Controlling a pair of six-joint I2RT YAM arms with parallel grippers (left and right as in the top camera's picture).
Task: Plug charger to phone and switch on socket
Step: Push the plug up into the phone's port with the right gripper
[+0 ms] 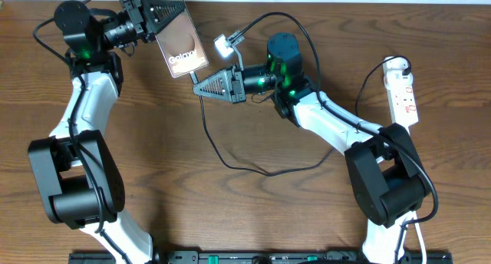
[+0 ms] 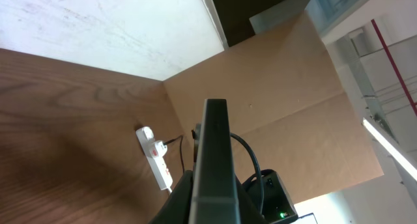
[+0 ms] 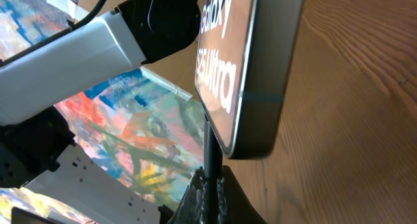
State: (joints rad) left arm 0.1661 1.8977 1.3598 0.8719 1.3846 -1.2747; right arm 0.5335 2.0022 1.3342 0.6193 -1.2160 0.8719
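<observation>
Spreading across nearly the whole overhead frame: brown wood-grain counter (image 1: 230,218). Running along its bottom edge: black rail (image 1: 253,257). Showing in the left wrist view's upper left: white panel (image 2: 98,22), meeting a tan board (image 2: 293,100) at centre right. Filling the right wrist view's lower left: multicoloured painted sheet (image 3: 130,139).

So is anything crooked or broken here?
Nothing looks broken or spilled. One odd thing: the phone isn't lying flat. The left gripper holds it at a slant. The right gripper pinches the charger tip right at its bottom edge; I can't tell if it's plugged in.
</observation>
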